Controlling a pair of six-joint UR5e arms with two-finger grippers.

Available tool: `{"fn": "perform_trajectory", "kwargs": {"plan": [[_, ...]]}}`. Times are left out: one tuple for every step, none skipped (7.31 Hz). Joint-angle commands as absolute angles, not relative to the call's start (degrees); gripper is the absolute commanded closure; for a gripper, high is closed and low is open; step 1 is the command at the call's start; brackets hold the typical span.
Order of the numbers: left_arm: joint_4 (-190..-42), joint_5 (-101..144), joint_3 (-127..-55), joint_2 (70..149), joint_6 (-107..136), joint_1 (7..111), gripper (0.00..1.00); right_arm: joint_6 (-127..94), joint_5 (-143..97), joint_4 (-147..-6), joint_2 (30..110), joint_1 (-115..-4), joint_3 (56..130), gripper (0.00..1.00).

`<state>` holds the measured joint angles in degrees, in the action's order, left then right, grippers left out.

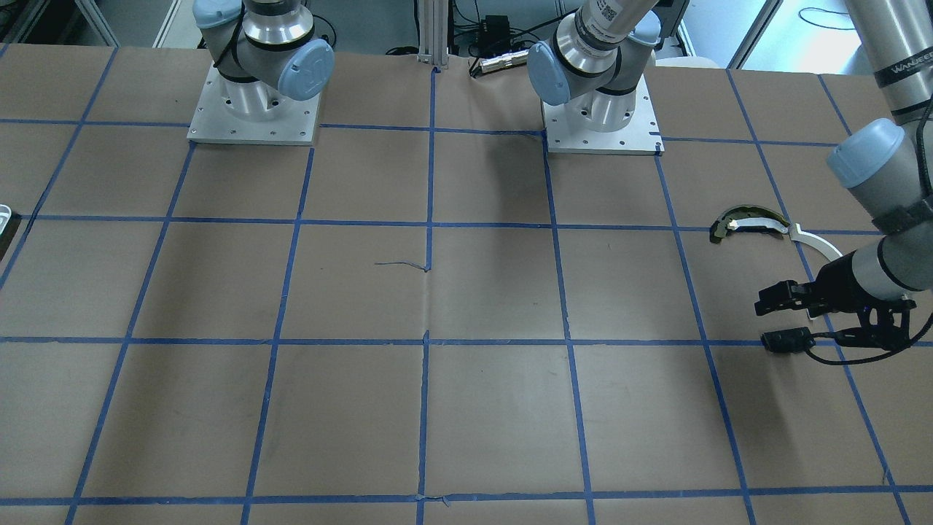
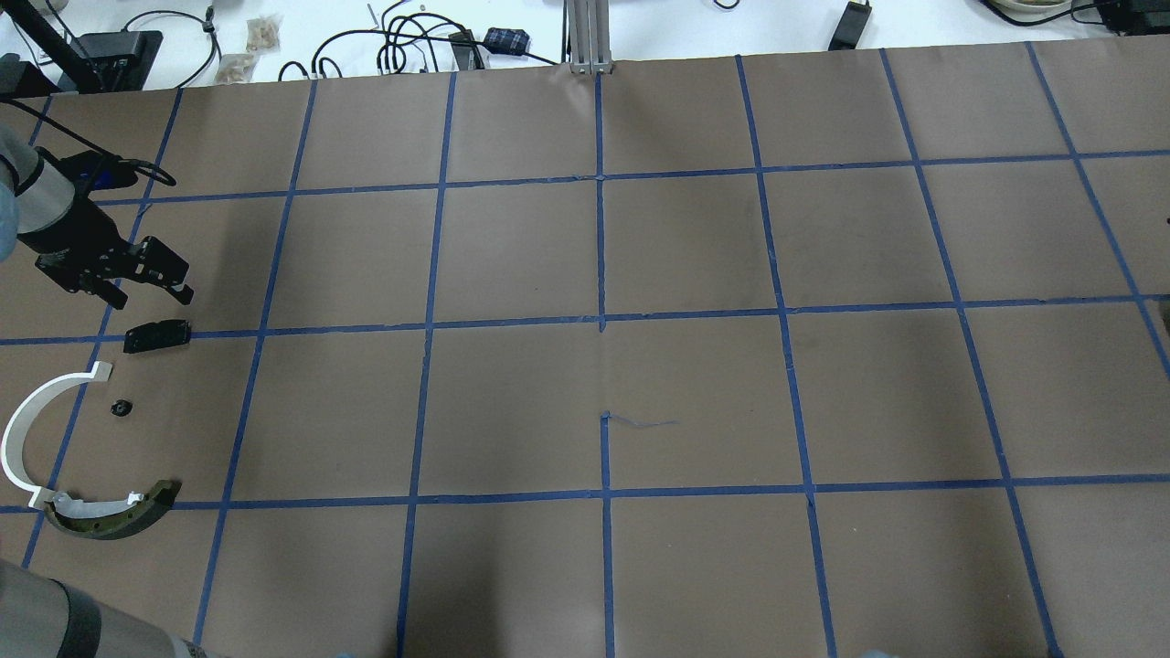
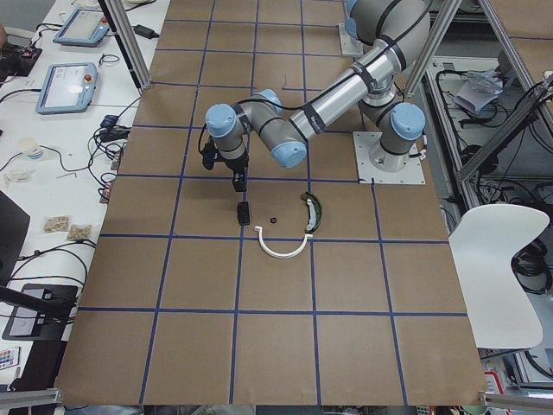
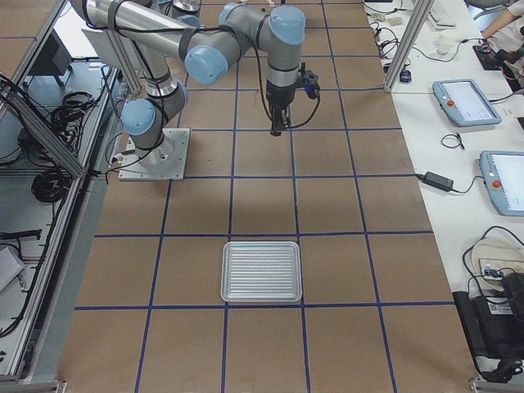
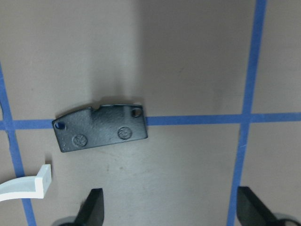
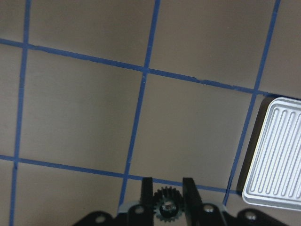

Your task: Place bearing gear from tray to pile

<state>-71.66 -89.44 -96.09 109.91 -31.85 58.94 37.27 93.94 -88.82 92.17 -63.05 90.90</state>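
My right gripper is shut on a small black toothed bearing gear, held above bare table left of the ribbed silver tray, which also shows in the exterior right view. The pile lies at the left end of the table: a white half-ring, a curved black-and-gold piece, a flat black plate and a tiny black part. My left gripper is open and empty, hovering just above the black plate.
Brown paper with a blue tape grid covers the table. The two arm bases stand at the robot's edge. Cables and small devices lie beyond the far edge.
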Motion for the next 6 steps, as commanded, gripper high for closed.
{"fn": "perform_trajectory", "kwargs": {"plan": [[-73.03,-86.93,-95.89,107.42,-31.82,59.24,0.00,19.67,93.17,-85.25,92.28,-74.14,88.33,0.77],[-76.26,-86.92,-95.11,105.14,-31.73,59.24,0.00,12.47,92.90,-85.25,92.11,-78.96,88.33,0.77],[-81.07,-86.92,-92.84,102.94,-31.73,59.33,0.00,5.08,92.73,-85.51,91.07,-84.06,88.33,0.77],[-85.13,-86.92,-90.64,101.27,-31.73,61.94,0.00,-3.08,89.85,-86.04,89.31,-89.16,88.33,0.77],[-85.60,-87.53,-90.18,99.60,-31.47,65.88,0.00,-11.78,85.56,-89.87,87.21,-93.21,88.33,0.77],[-87.26,-87.28,-90.18,98.10,-29.90,67.22,0.00,-16.65,84.65,-93.65,85.10,-96.47,88.42,0.77]]}}
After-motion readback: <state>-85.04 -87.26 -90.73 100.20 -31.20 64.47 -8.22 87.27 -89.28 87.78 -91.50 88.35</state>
